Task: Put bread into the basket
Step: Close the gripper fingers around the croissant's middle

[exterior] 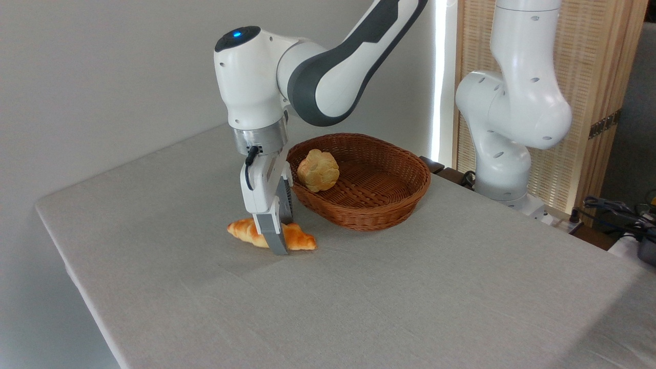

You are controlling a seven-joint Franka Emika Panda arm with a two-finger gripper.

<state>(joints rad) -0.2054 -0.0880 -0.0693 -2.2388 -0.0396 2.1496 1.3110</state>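
The tool (279, 241) stands down over the bread (271, 235) on the tabletop (359, 297), beside the basket (359, 179), but I cannot tell if it grips.

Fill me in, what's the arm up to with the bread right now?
The arm has its gripper down at the table, with its fingers straddling the middle of the golden croissant-shaped bread. The bread lies on the tabletop, just left of and in front of the wicker basket, so it isn't in there yet. Whether the fingers have closed on it can't be told from this angle. A paler round bun already sits inside the basket.
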